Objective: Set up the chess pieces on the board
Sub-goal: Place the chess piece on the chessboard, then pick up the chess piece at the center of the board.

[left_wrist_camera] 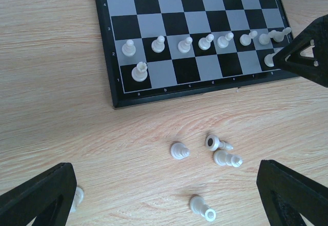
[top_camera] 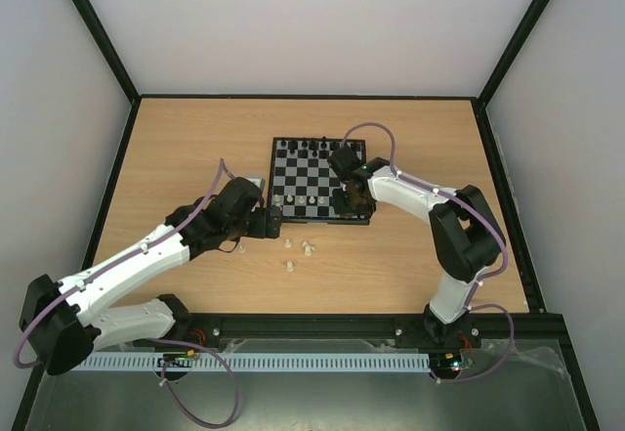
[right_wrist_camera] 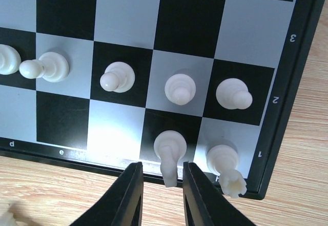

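Right gripper [right_wrist_camera: 163,185]: jaws narrowly parted either side of a white piece [right_wrist_camera: 169,151], which stands on the board [right_wrist_camera: 287,108] beside the corner rook [right_wrist_camera: 226,165].
Left gripper [left_wrist_camera: 164,180]: jaws wide and empty, above loose white pieces [left_wrist_camera: 226,158] on the table [left_wrist_camera: 51,108].

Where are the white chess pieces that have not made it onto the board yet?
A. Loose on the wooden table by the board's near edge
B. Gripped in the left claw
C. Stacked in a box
A: several white pieces sit loose on the table, just off the near edge of the board.
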Available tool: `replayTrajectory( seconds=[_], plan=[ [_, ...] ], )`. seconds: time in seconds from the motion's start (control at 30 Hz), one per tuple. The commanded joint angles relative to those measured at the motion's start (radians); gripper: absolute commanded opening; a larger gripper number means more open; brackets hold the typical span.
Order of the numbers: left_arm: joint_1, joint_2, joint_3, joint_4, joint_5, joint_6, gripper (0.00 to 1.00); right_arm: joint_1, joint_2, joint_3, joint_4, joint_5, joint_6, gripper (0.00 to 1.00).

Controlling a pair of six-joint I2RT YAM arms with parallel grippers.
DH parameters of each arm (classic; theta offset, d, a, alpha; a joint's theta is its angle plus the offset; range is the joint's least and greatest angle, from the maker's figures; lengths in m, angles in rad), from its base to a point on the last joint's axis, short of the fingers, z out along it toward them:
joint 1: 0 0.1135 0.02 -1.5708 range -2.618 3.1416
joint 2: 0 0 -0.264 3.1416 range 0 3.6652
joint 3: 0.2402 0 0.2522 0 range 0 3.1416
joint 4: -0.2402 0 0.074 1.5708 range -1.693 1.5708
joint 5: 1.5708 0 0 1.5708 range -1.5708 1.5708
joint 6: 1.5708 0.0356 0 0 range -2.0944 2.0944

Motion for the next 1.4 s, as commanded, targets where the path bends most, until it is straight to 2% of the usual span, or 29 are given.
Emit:
replayTrajectory(
  seconds=[0.0,0.4,0.73,0.97,1.13,1.23,1.37],
  plan=[
    [0.006,0.01,0.014,-0.02,-0.02,0.002,1.0,-0.003,-0.047,0.02,-0.04,-0.014,-0.008,0.23],
    [0.006,-0.011,-0.011,-0.082,-0.066,-0.055,0.99,-0.003,-0.194,0.044,-0.07,-0.095,-0.018,0.34],
    [0.008,0.069,-0.04,-0.206,-0.186,-0.296,0.99,-0.002,-0.323,-0.058,-0.058,-0.146,-0.024,0.35],
    [0.008,0.108,-0.126,-0.143,-0.168,-0.391,0.98,-0.002,-0.346,-0.131,-0.012,-0.204,-0.044,0.35],
    [0.008,0.162,-0.146,-0.097,-0.157,-0.415,0.61,0.004,-0.368,-0.149,0.003,-0.24,-0.05,0.34],
    [0.003,0.201,-0.143,-0.086,-0.154,-0.425,0.46,0.014,-0.379,-0.148,0.002,-0.246,-0.054,0.34],
    [-0.004,0.236,-0.135,-0.084,-0.163,-0.436,0.42,0.022,-0.393,-0.153,0.006,-0.255,-0.055,0.34]
  ],
)
